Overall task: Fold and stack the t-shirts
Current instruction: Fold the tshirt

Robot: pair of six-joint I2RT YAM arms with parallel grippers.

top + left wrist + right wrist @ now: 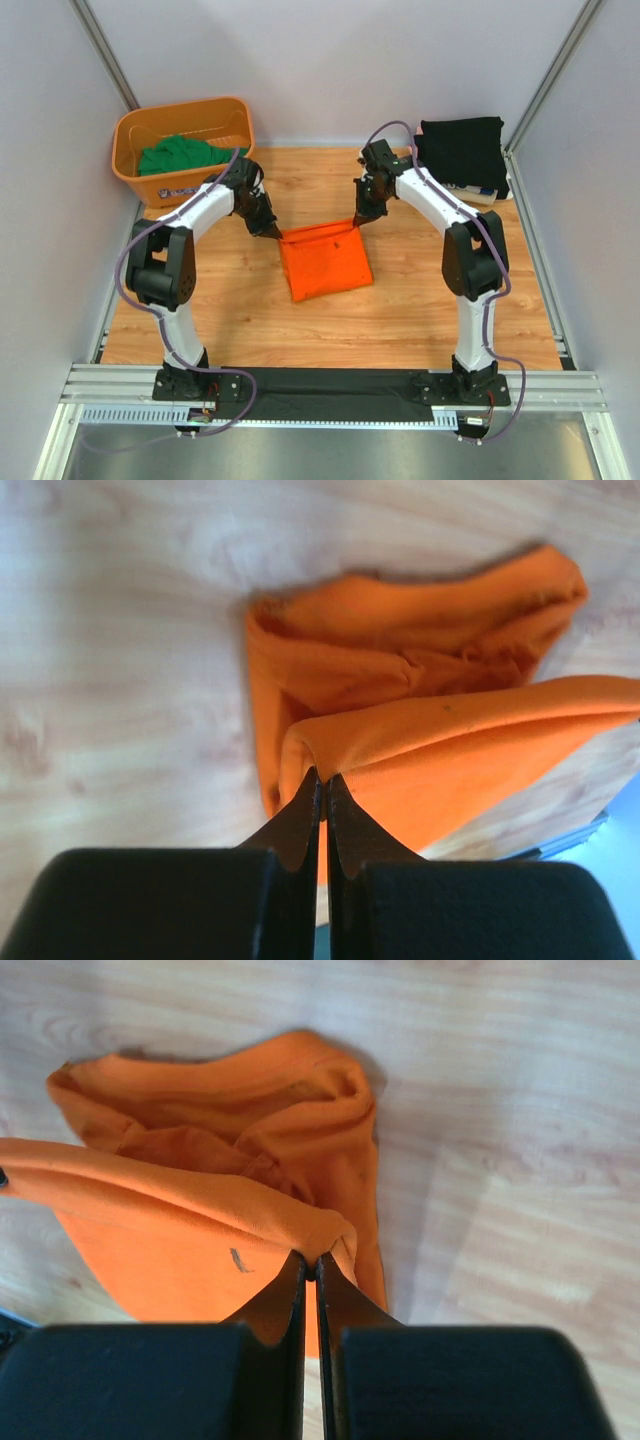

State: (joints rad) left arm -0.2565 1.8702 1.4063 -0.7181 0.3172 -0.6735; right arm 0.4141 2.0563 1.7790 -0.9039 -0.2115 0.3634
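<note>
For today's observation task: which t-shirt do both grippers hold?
The orange t-shirt, pinched by the left gripper and right gripper; the green t-shirt lies in the basket, the black t-shirt far right.

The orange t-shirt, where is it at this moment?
In the top view, the orange t-shirt lies in the middle of the table; the left end effector and the right end effector each pinch one far corner.
</note>
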